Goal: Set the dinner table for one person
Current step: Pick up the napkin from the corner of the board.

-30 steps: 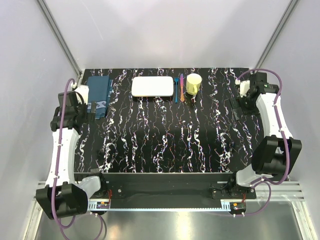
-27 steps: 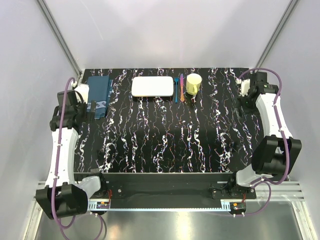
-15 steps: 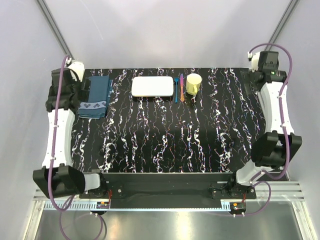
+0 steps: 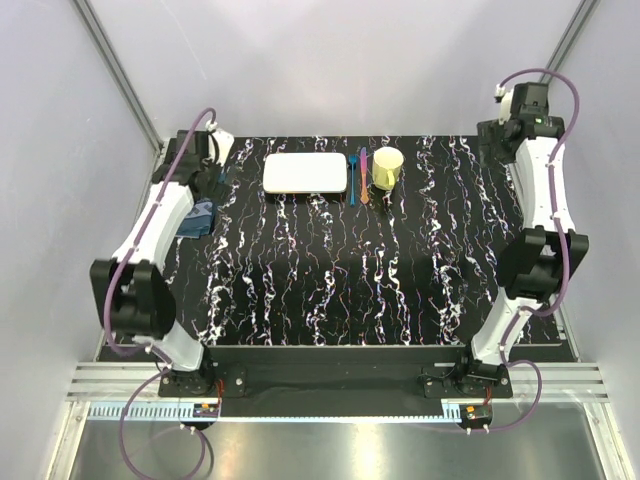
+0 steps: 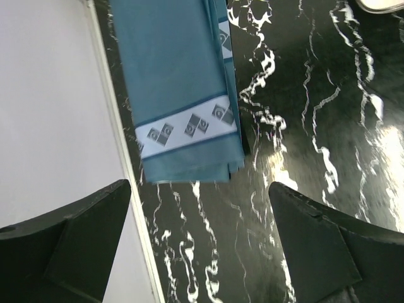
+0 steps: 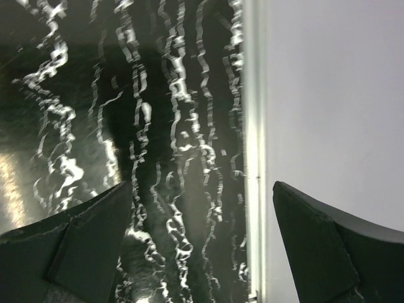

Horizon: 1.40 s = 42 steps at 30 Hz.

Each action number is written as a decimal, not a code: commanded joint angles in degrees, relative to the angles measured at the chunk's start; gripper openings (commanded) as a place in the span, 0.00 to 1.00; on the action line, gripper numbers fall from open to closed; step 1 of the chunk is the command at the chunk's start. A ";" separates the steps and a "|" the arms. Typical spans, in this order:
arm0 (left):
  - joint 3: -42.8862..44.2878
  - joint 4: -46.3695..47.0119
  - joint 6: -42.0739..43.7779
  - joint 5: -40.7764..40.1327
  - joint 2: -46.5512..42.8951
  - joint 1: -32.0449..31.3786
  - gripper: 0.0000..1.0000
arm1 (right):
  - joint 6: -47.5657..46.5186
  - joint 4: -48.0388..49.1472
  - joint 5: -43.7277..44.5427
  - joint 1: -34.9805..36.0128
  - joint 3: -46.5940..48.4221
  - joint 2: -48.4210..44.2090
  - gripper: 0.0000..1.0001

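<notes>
The dinner table [image 4: 330,280] is a black top with white veins. At its back stand a white rectangular plate [image 4: 305,172], blue and orange cutlery [image 4: 352,176] and a yellow cup [image 4: 388,167]. A folded teal placemat [image 5: 180,88] lies by the left edge, mostly covered by my left arm in the top view, where one corner of the placemat [image 4: 198,218] shows. My left gripper [image 5: 199,252] hangs open above the table near that placemat's patterned end, holding nothing. My right gripper [image 6: 199,252] is open over the table's right edge, nothing in it.
White walls close in on the left [image 5: 50,126] and on the right [image 6: 334,95], right beside both grippers. A pale metal strip [image 6: 254,158] runs along the table's right edge. In the top view the left gripper [image 4: 208,185] and right gripper [image 4: 497,140] sit at the back corners.
Both arms have swung toward the back. The left arm moved from the left edge to over the placemat; the right arm moved to the back right corner. Both grippers stayed open.
</notes>
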 commanded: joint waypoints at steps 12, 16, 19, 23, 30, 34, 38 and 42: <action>15.92 3.12 -7.05 -11.28 24.14 0.19 0.87 | -1.65 -6.33 -8.63 1.81 2.68 2.94 1.00; 18.65 4.44 -7.14 -17.18 28.79 0.27 0.75 | -2.18 -6.25 -8.80 1.81 1.88 2.68 1.00; 19.97 4.44 -6.97 -18.77 31.26 0.36 0.73 | -2.44 -6.33 -8.80 1.99 2.58 2.94 1.00; 20.59 4.26 -6.79 -18.16 33.73 0.27 0.71 | -2.61 -6.25 -8.80 2.07 4.16 3.55 1.00; 20.41 3.65 -7.58 -18.68 36.02 0.19 0.63 | -2.88 -6.42 -8.80 2.43 5.66 4.78 1.00; 20.59 3.47 -7.84 -18.94 37.07 0.19 0.60 | -2.62 -6.60 -8.80 2.86 5.92 5.40 1.00; 20.85 3.30 -8.02 -19.38 37.77 0.19 0.52 | -2.70 -6.60 -8.80 3.22 5.66 5.49 1.00; 20.68 3.12 -8.11 -19.82 38.56 0.19 0.52 | -2.79 -6.69 -8.63 3.30 5.66 5.49 1.00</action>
